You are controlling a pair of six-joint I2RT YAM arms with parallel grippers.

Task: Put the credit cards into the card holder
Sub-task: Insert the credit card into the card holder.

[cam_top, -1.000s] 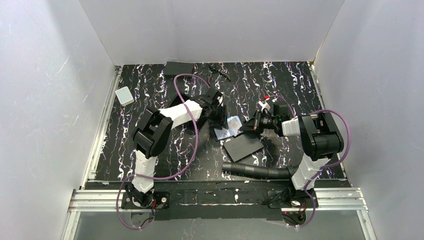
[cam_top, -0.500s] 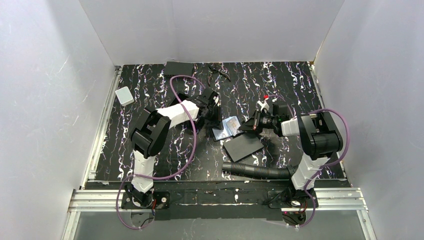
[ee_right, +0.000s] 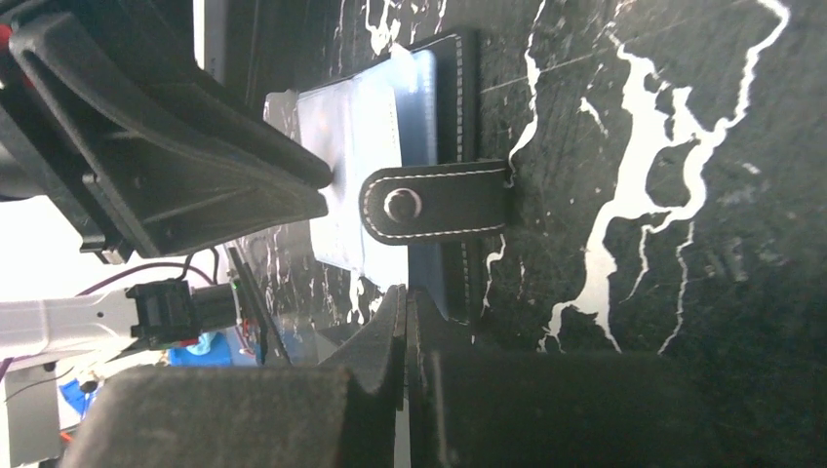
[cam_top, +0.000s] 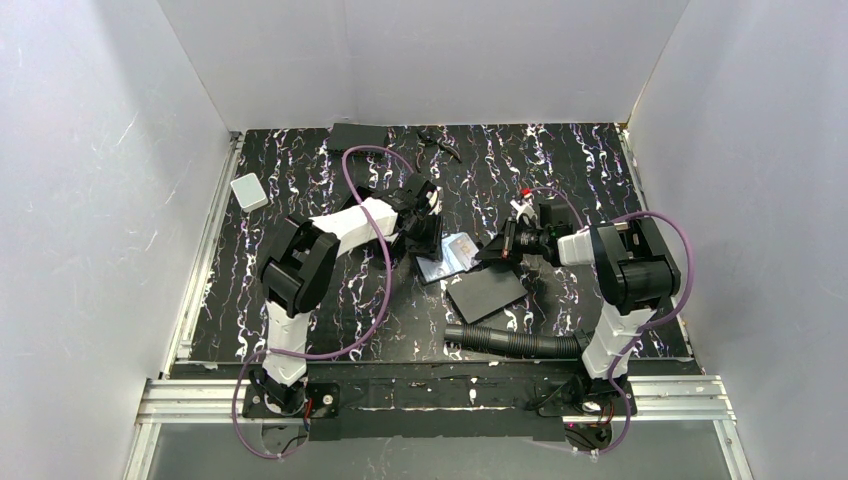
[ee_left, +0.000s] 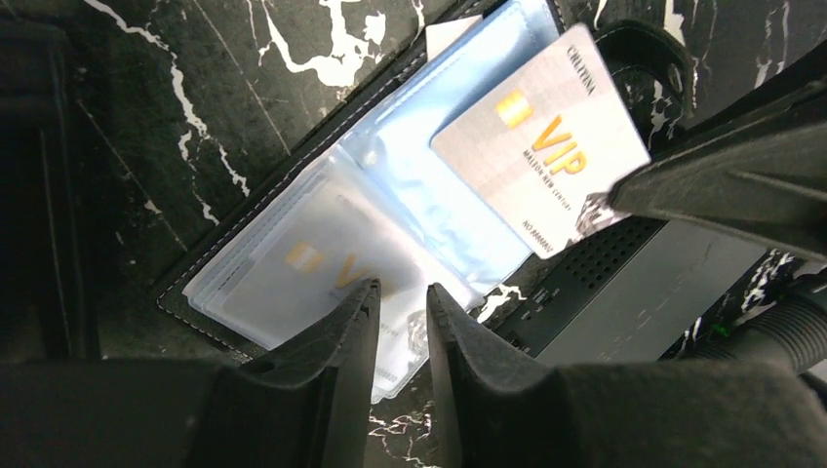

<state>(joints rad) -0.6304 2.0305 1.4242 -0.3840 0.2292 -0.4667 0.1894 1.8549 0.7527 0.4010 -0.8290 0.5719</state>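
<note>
Holder: card holder (ee_left: 293,210) is laid open on the table, clear sleeves up; one card (ee_left: 322,263) is already seen inside the sleeve just ahead of the left fingertips.
Card in hand: VIP credit card (ee_left: 541,146) is held by one corner at the tips of the right gripper (ee_left: 610,200), face up over the far half of the holder, still outside a sleeve.
Right fingers: pressed together on the card corner, almost no gap seen in the right wrist view (ee_right: 405,322); snap strap (ee_right: 434,203) lies just ahead of the tips.
Left fingers: left gripper (ee_left: 400,312) is narrowly parted, nothing seen between the fingers; tips are set at the near edge of the sleeves, contact cannot be told.
Step, judged: card edge to be fed into a sleeve mouth.
How to do it well: card is to be kept flat and square to the sleeve opening, slid in low, released only once most of it is in; holder is best pinned by the left tips so it is not pushed away.
Risk: corner grip is thin, card may pivot.
Arm pose: both arms are reached to table centre in the top view, left gripper (cam_top: 425,225) and right gripper (cam_top: 497,250) facing each other across the holder (cam_top: 447,258), wrists low.
</note>
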